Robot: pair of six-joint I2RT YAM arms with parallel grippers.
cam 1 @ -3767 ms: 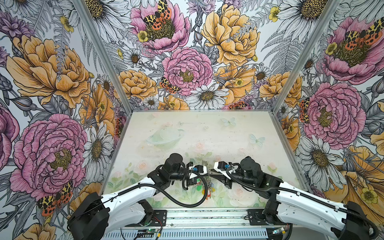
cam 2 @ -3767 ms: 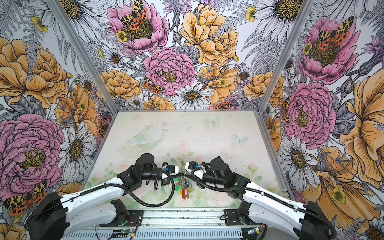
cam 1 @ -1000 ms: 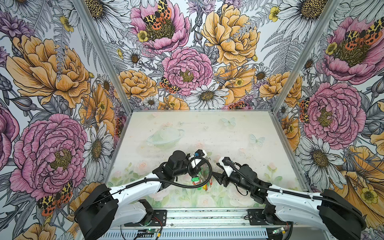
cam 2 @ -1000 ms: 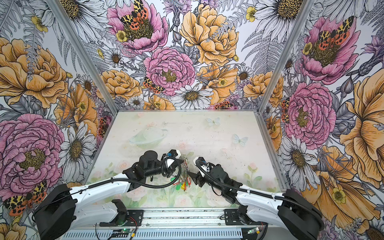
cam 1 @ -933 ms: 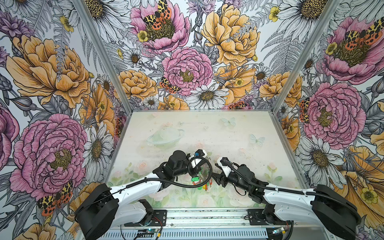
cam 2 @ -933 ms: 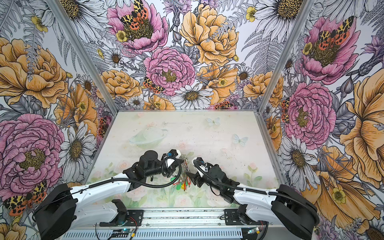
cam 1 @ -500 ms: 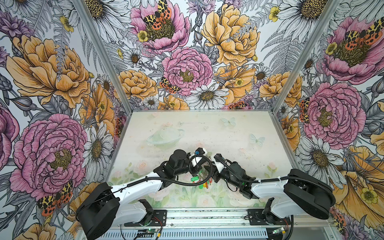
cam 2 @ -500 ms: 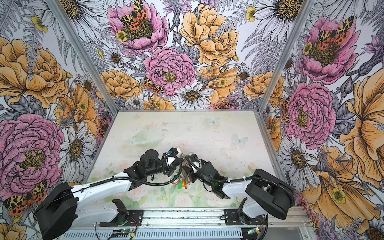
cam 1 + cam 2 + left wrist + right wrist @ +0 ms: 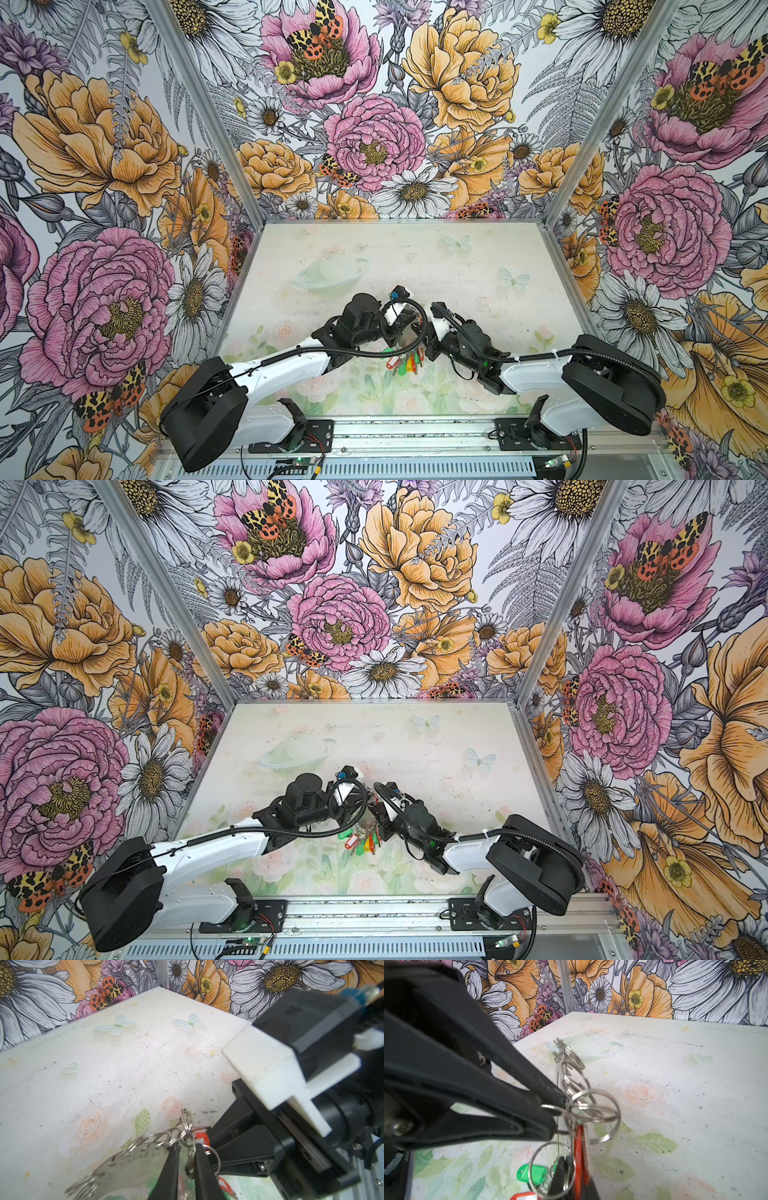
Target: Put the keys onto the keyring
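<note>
Since left fingers point(image 9: 170, 1169) gape around the keyring point(image 9: 135, 1163) and right fingers point(image 9: 245, 1153) pinch the keys point(image 9: 579, 1147), its weight could yank them free.

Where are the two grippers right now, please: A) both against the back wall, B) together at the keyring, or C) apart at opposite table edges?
B: the left wrist view shows the left gripper and right gripper tip to tip at the keyring, and both top views agree.

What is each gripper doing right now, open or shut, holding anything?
Left gripper: slightly open, jaws either side of a small silver split ring, not clamped.
Right gripper: shut on the red oblong plastic key tag.
</note>
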